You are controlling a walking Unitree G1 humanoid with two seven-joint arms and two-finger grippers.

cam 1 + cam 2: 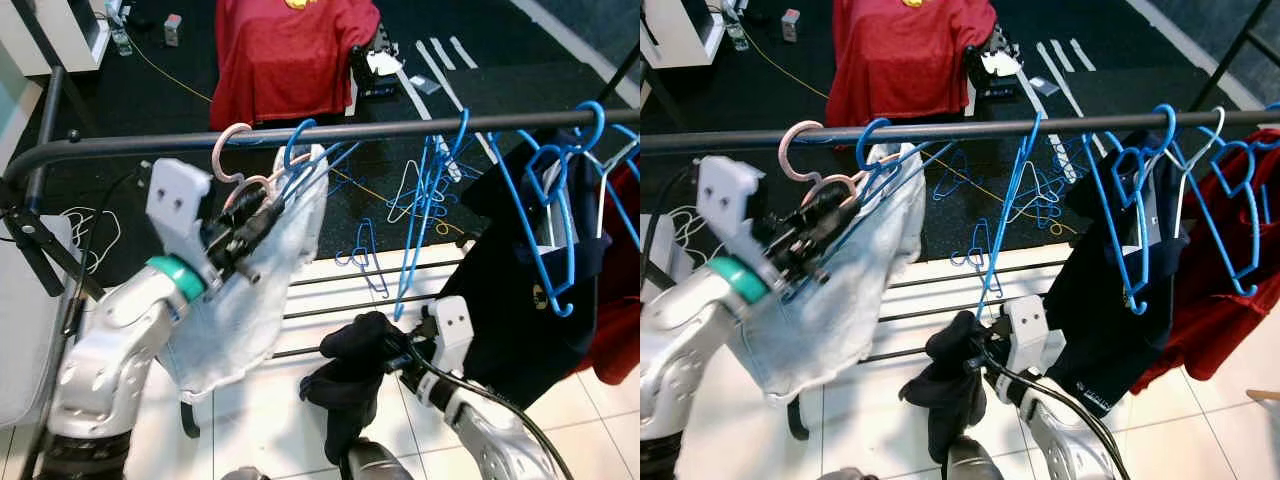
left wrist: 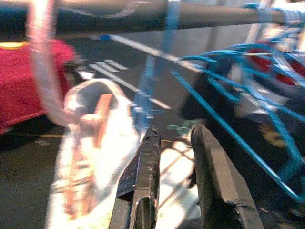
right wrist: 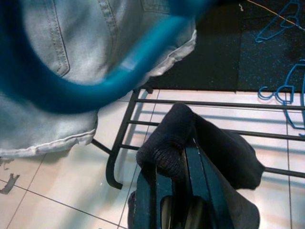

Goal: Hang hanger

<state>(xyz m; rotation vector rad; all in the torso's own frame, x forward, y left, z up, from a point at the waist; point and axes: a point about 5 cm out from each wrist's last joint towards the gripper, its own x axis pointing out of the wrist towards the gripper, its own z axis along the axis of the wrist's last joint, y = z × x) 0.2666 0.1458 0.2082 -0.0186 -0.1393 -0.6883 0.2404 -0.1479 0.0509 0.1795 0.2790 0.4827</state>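
Denim, pale and faded, hangs from a pink hanger hooked over the grey rail (image 1: 120, 146) beside a blue hanger, and the left gripper (image 1: 262, 212) is raised just under that rail with its 2 black fingers (image 2: 143, 176) a little apart beside the blue wire, touching the jeans (image 1: 255, 300). Lower down, the right gripper (image 1: 398, 352) is clenched on a dark sock (image 3: 190, 138) above the rack's bottom bars. Further along the rail hang empty blue hangers (image 1: 432, 180), a navy shirt (image 1: 520, 300) whose small hem label is unreadable, and a red garment (image 1: 1220, 290).
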